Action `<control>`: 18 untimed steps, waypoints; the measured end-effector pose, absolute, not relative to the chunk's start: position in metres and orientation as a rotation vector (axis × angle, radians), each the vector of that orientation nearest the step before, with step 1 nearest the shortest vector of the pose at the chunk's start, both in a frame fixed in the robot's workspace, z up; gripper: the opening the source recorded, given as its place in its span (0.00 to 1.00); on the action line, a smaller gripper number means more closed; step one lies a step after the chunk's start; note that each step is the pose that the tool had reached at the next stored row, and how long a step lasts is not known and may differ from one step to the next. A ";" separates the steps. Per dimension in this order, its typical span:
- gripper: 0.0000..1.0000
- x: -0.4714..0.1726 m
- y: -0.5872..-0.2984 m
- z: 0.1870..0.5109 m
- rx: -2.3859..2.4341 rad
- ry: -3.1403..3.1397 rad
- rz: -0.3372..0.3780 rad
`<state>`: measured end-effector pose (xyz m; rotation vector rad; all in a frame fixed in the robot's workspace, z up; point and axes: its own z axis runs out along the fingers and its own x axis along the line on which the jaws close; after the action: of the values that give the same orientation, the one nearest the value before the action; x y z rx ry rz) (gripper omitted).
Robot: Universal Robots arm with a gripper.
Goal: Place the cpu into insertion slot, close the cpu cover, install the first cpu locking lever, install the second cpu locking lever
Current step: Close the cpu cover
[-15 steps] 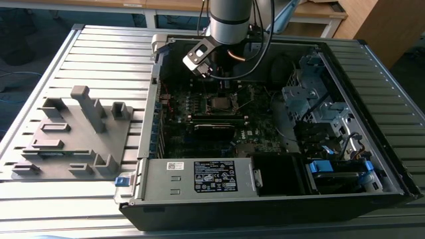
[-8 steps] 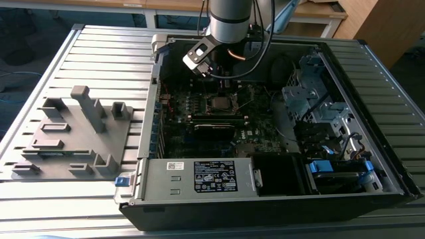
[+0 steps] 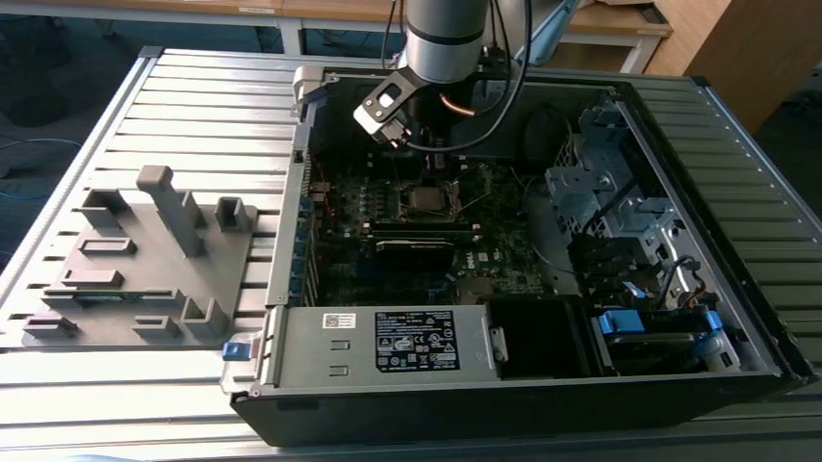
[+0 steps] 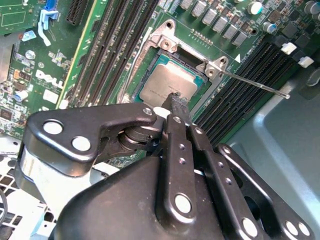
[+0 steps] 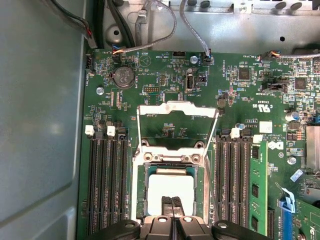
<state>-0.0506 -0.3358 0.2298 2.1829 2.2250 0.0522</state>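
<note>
Closed claw [image 5: 172, 201], tips together on cpu [image 5: 167, 185] lying flat in insertion slot [image 5: 139, 185], mid-frame in exterior view; cpu cover [image 5: 177, 107] upright just to the right.

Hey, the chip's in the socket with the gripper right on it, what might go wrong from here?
First, the shut gripper sits on the edge of the cpu; if the chip is not seated flat in the insertion slot, pressing might damage it.
Second, the cpu cover stands open and a thin locking lever juts out beside the socket; the arm might snag either.
</note>
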 end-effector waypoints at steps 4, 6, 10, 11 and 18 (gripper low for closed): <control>0.11 -0.051 -0.336 0.231 2.183 2.225 0.053; 0.11 -0.051 -0.336 0.232 2.183 2.225 0.053; 0.11 -0.051 -0.336 0.233 2.183 2.225 0.053; 0.11 -0.051 -0.336 0.233 2.183 2.225 0.053; 0.11 -0.051 -0.336 0.233 2.187 2.221 0.053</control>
<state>-0.0505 -0.3358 0.2333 2.1867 2.2212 0.0526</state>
